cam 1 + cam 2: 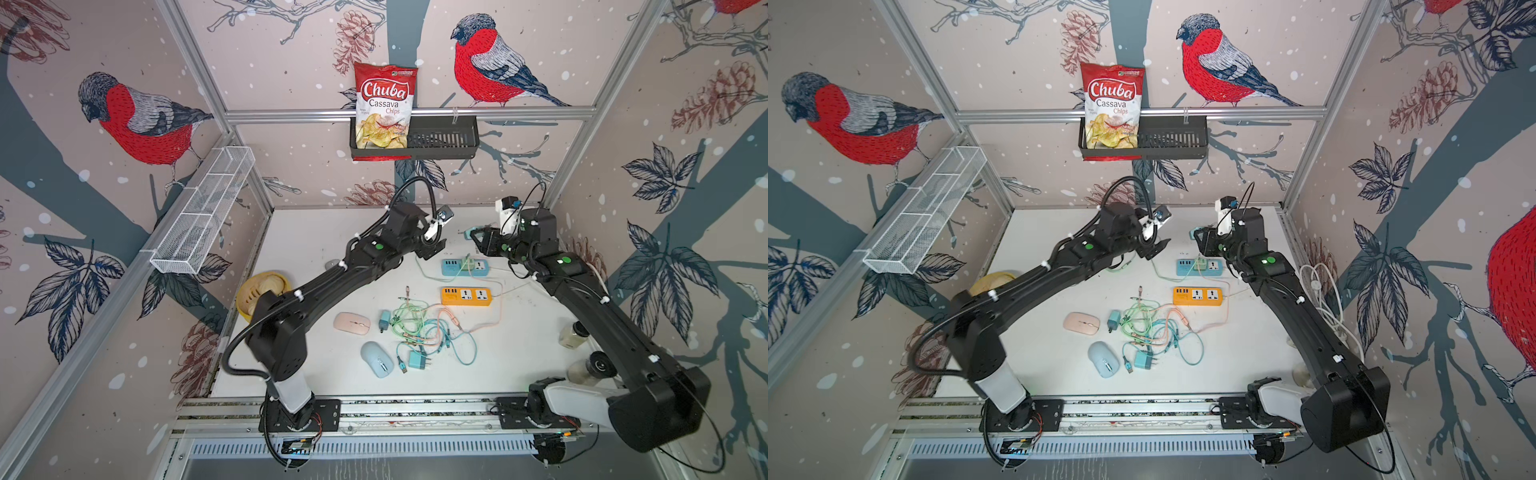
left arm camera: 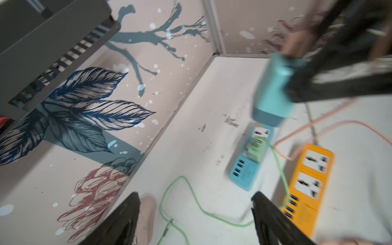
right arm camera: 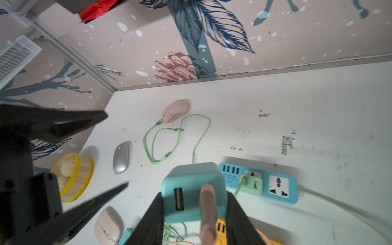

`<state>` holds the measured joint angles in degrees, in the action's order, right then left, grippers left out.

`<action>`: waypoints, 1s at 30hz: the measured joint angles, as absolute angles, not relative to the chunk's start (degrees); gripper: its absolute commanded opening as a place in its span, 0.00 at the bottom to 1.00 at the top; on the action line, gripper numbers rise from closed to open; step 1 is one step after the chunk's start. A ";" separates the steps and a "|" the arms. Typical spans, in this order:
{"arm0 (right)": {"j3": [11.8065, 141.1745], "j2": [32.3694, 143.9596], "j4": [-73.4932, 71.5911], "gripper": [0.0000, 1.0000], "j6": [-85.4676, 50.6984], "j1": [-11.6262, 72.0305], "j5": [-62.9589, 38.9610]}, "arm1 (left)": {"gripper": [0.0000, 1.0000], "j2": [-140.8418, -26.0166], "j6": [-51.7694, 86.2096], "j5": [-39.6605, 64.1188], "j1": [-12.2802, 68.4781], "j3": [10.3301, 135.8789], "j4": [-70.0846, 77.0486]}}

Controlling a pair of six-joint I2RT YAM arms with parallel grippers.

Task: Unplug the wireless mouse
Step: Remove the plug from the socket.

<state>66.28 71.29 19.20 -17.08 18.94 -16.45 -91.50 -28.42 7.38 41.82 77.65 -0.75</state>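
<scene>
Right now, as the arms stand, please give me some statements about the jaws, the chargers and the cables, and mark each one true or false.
1. The right jaws hold a teal charger. True.
2. The left jaws are shut on a cable. False: they stand open and hold nothing.
3. The green adapter lies loose, plugged into nothing. False: it sits in the blue power strip.
4. A green cable is plugged into a pink mouse. True.
</scene>
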 measured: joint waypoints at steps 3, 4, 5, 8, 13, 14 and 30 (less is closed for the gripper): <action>66.54 72.38 19.38 0.18 -17.98 20.53 -23.20 | 0.83 -81.89 -33.36 12.78 41.91 65.14 8.14; 66.70 72.97 19.35 0.18 -17.98 21.19 -24.84 | 0.83 -79.68 -35.33 13.78 42.06 62.28 10.41; 66.92 73.76 19.64 0.18 -17.96 22.20 -26.98 | 0.83 -77.69 -37.71 14.39 42.28 59.51 12.80; 68.27 75.24 21.61 0.18 -17.47 25.80 -31.68 | 0.84 -73.84 -44.12 15.03 42.98 54.15 16.73; 69.87 76.05 22.09 0.18 -16.49 30.24 -35.51 | 0.83 -71.22 -50.68 15.42 43.11 52.95 18.41; 69.97 76.14 22.22 0.18 -16.49 30.87 -35.86 | 0.82 -71.40 -51.13 15.40 43.20 53.49 18.37; 73.52 76.07 22.81 0.16 -16.53 33.95 -33.15 | 0.31 -76.29 -50.89 13.06 43.51 59.51 12.14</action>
<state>73.52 76.07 22.81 -16.53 33.95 -33.15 -76.29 -50.89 13.06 43.51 59.51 12.14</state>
